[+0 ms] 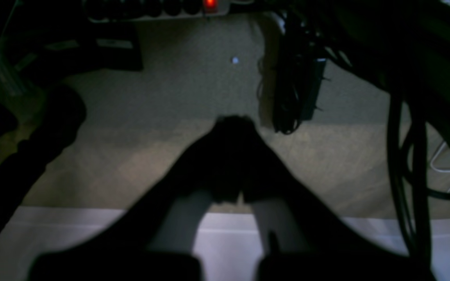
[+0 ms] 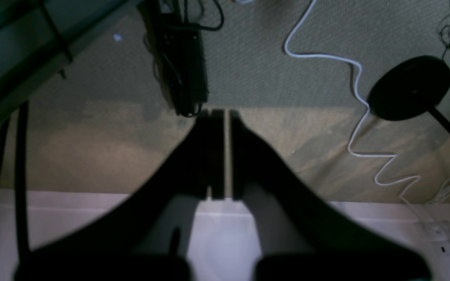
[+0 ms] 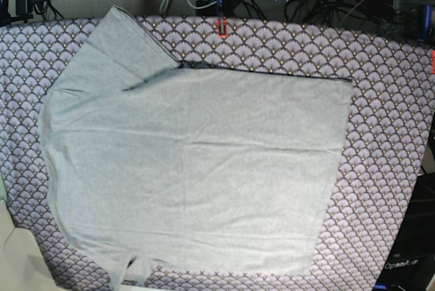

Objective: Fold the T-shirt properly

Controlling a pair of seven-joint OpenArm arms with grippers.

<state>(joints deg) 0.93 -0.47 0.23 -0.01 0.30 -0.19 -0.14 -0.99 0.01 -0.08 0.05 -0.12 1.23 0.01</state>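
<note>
Grey and soft, the T-shirt [image 3: 197, 168] lies spread flat on the purple-patterned table [image 3: 387, 121], one sleeve reaching toward the far left corner, so it is laid out ready for folding. We see both claws parked off the table's edge over the carpet [image 2: 287, 86]: the left claw [image 1: 234, 121] is closed and holds nothing, the right claw [image 2: 221, 113] likewise, clear of the cloth.

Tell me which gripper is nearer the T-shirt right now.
Cannot tell. The left gripper and the right gripper both point, shut, at the carpet; both show only in part at the top edge of the base view, where the T-shirt lies spread.
</note>
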